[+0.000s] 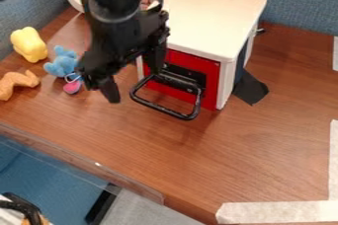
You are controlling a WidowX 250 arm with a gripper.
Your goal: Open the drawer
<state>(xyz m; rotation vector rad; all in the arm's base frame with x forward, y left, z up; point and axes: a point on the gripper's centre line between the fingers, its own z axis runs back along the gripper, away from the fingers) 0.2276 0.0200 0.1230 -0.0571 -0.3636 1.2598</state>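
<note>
The gripper (133, 78) hangs at the left of the red drawer front (209, 85), its two fingers spread apart. One fingertip is over the wood to the left; the other is by the upper left corner of the black loop handle (164, 109). Whether that finger touches the handle, I cannot tell. The handle juts out from the drawer front, which sits in a white box (214, 19) and looks flush with it. Part of the front's left side is hidden behind the gripper.
Left of the gripper on the wooden table (145, 145) lie a yellow toy (28, 44), a blue toy (63, 62) with a pink piece (72, 86), and an orange toy (17, 83). White tape (277, 212) marks the front right. A blue partition (297, 2) stands behind.
</note>
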